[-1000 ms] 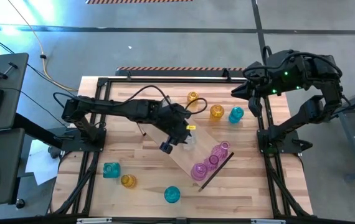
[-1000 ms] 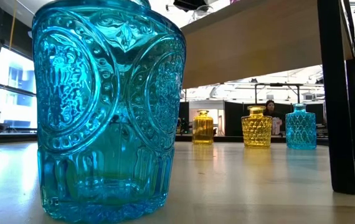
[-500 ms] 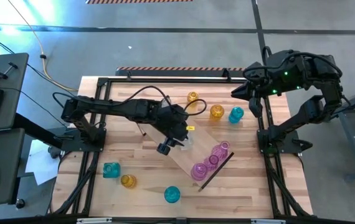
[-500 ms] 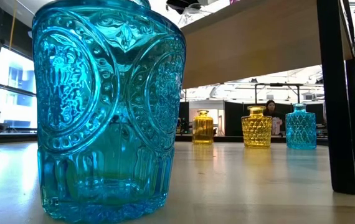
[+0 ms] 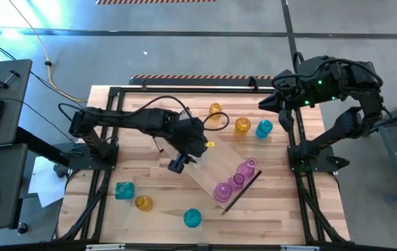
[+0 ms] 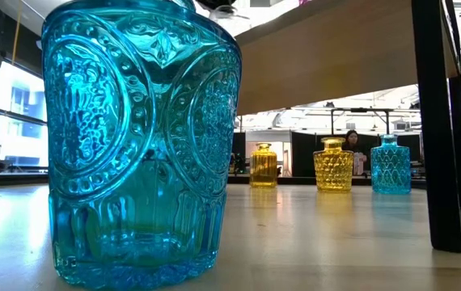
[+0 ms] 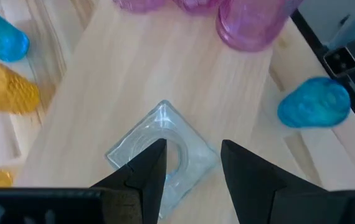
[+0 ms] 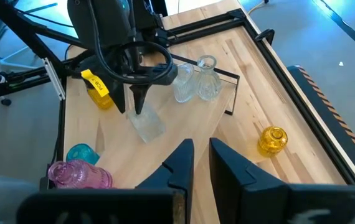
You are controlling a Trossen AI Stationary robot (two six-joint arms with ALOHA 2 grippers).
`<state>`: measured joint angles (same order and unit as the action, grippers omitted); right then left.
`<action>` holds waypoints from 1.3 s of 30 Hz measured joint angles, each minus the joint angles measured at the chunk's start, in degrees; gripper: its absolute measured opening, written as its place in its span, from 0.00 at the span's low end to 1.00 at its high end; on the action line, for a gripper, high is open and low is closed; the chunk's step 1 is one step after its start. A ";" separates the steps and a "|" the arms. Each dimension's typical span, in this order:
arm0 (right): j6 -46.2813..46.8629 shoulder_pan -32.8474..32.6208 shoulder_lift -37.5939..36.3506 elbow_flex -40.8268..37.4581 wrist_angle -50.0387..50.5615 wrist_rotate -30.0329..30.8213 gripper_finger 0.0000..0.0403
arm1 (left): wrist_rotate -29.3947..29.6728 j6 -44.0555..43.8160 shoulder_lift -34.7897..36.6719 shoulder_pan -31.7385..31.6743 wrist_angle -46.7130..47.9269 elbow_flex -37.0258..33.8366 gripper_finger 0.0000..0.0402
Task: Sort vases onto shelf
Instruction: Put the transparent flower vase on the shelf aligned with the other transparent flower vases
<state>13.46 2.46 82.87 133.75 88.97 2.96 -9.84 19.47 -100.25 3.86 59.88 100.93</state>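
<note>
The shelf (image 5: pixel 219 162), a light-wood board on dark end pieces, lies slantwise mid-table. Three pink vases (image 5: pixel 235 181) stand at its near right end. Two clear vases (image 8: pixel 184 84) stand at its far left end. My left gripper (image 7: pixel 193 146) hangs over the board's middle, shut on a square clear vase (image 7: pixel 165 121). Two yellow vases (image 5: pixel 242 125) and a teal one (image 5: pixel 264 128) stand on the table beyond the shelf. Two teal vases (image 5: pixel 124 189) and a yellow one (image 5: pixel 143 203) stand near the front edge. My right gripper (image 8: pixel 201 146) waits shut, raised at the table's right side. My left gripper comes at the clear vase's top (image 7: pixel 184 134) from above, slanting down. One fingertip (image 7: pixel 156 158) covers part of the round mouth; the other (image 7: pixel 236 165) stands at the vase's outer corner. The fingers hide the exact contact. The vase (image 8: pixel 147 123) leans below them, low over the shelf board.
Black frame rails (image 5: pixel 111 150) run along the table's left and right sides. In the low view a teal vase (image 6: pixel 141 145) fills the foreground beside the shelf's dark end piece (image 6: pixel 441 121). A person (image 6: pixel 350 141) sits far behind. Bare tabletop (image 5: pixel 268 216) lies at the front right.
My left gripper has swung a little toward the table's left edge over the shelf and has tipped, with the clear vase going along under it.
</note>
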 joint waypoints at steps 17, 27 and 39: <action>-1.10 0.00 0.00 0.00 0.26 -0.58 0.08 | 1.37 -3.84 0.97 0.13 7.35 0.85 0.36; -1.91 0.02 -0.02 0.00 0.81 -0.61 0.08 | 1.71 -5.99 2.38 0.13 11.75 0.74 0.36; -1.93 0.02 -0.02 0.00 0.85 -1.32 0.08 | 5.65 -5.90 2.97 -0.43 15.65 0.76 0.36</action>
<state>11.53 2.48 82.85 133.75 89.82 1.63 -4.19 13.56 -97.27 3.43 75.53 101.69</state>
